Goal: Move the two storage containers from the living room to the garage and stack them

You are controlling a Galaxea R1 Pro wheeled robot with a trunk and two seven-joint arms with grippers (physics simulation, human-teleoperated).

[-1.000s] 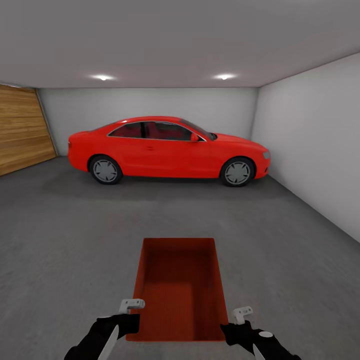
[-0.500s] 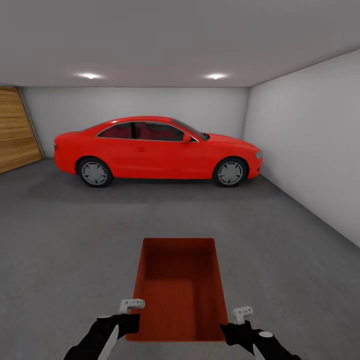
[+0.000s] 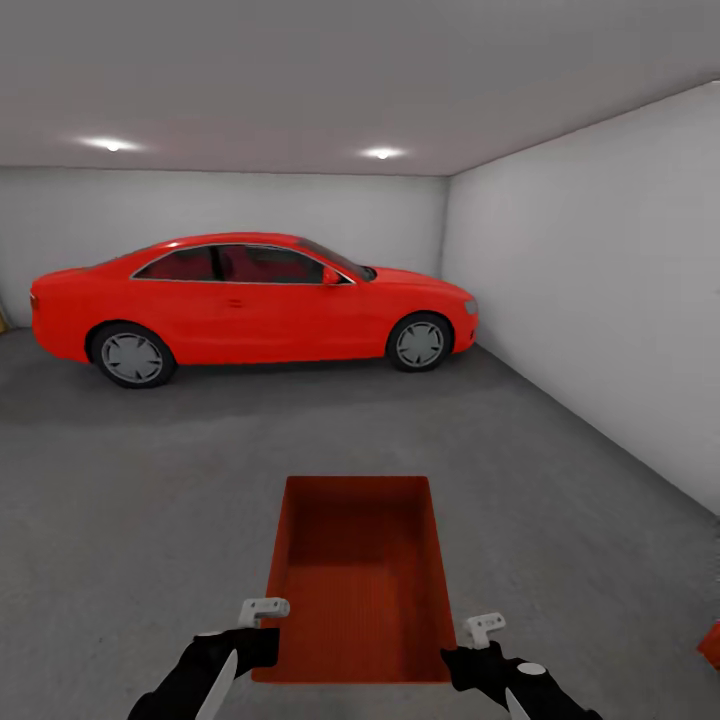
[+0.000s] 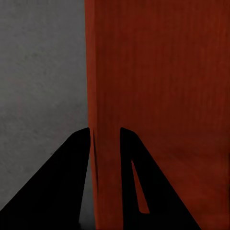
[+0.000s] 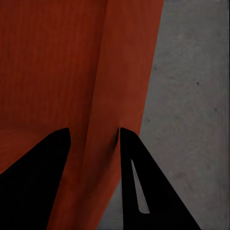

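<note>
Storage container [image 3: 358,575], orange-red and open-topped, sits at lower centre of the head view, carried between both arms above the grey concrete floor [image 3: 150,500] of the garage. The left gripper [image 3: 262,610] clamps the bin's left wall near its near corner; the right gripper [image 3: 484,628] clamps the right wall. A red car [image 3: 250,300] is parked across the upper left of the frame, before white walls [image 3: 600,300], under two ceiling lights [image 3: 380,153]. A scrap of orange-red [image 3: 711,645], too cropped to identify, shows at the lower right edge.

Left wrist view: the left gripper [image 4: 104,143] pinches the container's thin wall [image 4: 158,72] between narrow dark fingers [image 4: 62,187].

Right wrist view: the right gripper [image 5: 93,143] grips the opposite wall [image 5: 124,72], fingers [image 5: 143,191] astride it.
</note>
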